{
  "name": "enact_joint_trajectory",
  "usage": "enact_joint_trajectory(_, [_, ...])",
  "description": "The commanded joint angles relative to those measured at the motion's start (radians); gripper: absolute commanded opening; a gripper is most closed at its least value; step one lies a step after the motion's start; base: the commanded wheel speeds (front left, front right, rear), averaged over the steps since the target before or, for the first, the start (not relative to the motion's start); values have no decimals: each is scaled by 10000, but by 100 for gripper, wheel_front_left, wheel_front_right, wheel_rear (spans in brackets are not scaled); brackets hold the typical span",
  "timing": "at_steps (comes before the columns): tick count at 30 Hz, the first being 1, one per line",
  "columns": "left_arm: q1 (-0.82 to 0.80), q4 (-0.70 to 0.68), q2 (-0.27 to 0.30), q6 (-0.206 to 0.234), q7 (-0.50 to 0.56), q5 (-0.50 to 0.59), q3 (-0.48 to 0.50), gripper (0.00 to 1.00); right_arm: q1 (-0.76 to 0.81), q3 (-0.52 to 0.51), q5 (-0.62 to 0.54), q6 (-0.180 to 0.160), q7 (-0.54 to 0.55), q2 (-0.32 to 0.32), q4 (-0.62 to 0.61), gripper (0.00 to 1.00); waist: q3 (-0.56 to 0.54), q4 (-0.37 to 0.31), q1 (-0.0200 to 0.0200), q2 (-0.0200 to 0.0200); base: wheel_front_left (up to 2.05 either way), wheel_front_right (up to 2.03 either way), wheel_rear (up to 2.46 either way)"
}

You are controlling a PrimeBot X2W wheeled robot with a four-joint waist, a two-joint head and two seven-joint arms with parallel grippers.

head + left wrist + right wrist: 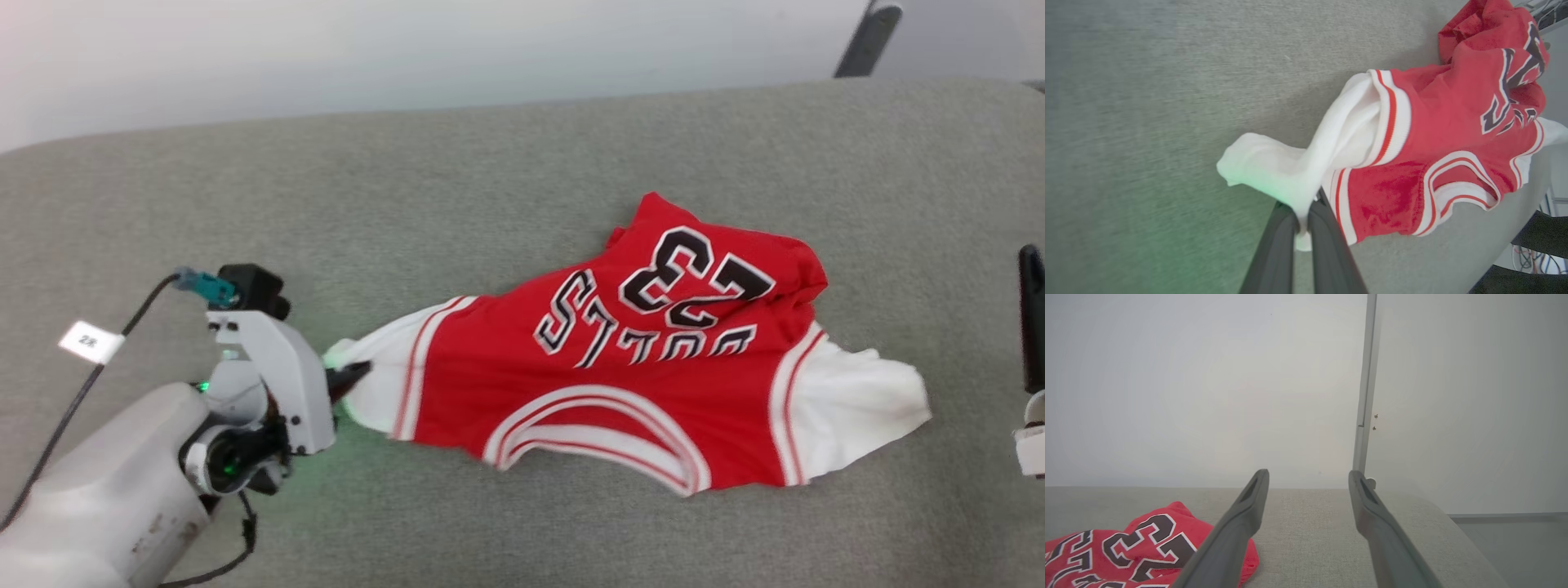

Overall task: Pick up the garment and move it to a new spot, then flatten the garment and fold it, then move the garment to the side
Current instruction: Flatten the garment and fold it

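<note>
The red jersey (637,367) lies crumpled on the grey fabric surface, its "23" and lettering facing up, white inner cloth showing at both ends. My left gripper (353,377) is shut on the white cloth at the jersey's left end; in the left wrist view the two dark fingers (1327,241) pinch a white fold of the jersey (1412,163). My right gripper (1032,318) stands at the right edge, apart from the garment. In the right wrist view it (1308,477) is open, with nothing between its fingers and the jersey (1147,547) at lower left.
The grey cushioned surface (490,204) stretches wide around the garment, with a pale wall (408,49) behind it. A dark post (867,41) rises at the back right. A cable and a white tag (90,341) hang by my left arm.
</note>
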Motion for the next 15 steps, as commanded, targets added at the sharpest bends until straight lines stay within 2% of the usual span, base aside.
enact_joint_trajectory(1, [49, 108, 117, 117, -112, 165, -23, 0, 128, 74, 20, -14, -3, -89, 58, 100, -277, 315, 0, 0, 0, 0, 0])
enact_joint_trajectory(3, [129, 319, 44, 216, -236, 195, -27, 0, 93, 279, 5, -14, -2, -250, 187, 100, -263, 337, 0, 0, 0, 0, 0])
enact_joint_trajectory(6, [180, 602, -46, 130, -376, 232, -32, 0, 5, 715, 17, -14, -3, -594, 409, 100, -251, 358, 0, 0, 0, 0, 0])
enact_joint_trajectory(7, [188, 649, -100, 134, -488, 245, -11, 13, -35, 892, 25, -14, 8, -696, 499, 100, -261, 372, 0, 0, 0, 0, 0])
enact_joint_trajectory(8, [231, 691, -145, 112, -577, 242, 20, 62, -72, 1061, 52, -14, 54, -799, 576, 100, -278, 392, 0, 0, 0, 0, 0])
enact_joint_trajectory(9, [277, 759, -152, 71, -674, 270, 19, 100, -108, 1272, 69, -14, 92, -913, 622, 100, -304, 421, 0, 0, 0, 0, 0])
enact_joint_trajectory(15, [389, 876, -10, 169, -1981, 1051, -31, 100, -200, 2613, 226, -14, 850, -1824, 641, 100, -480, 693, 0, 0, 0, 0, 0])
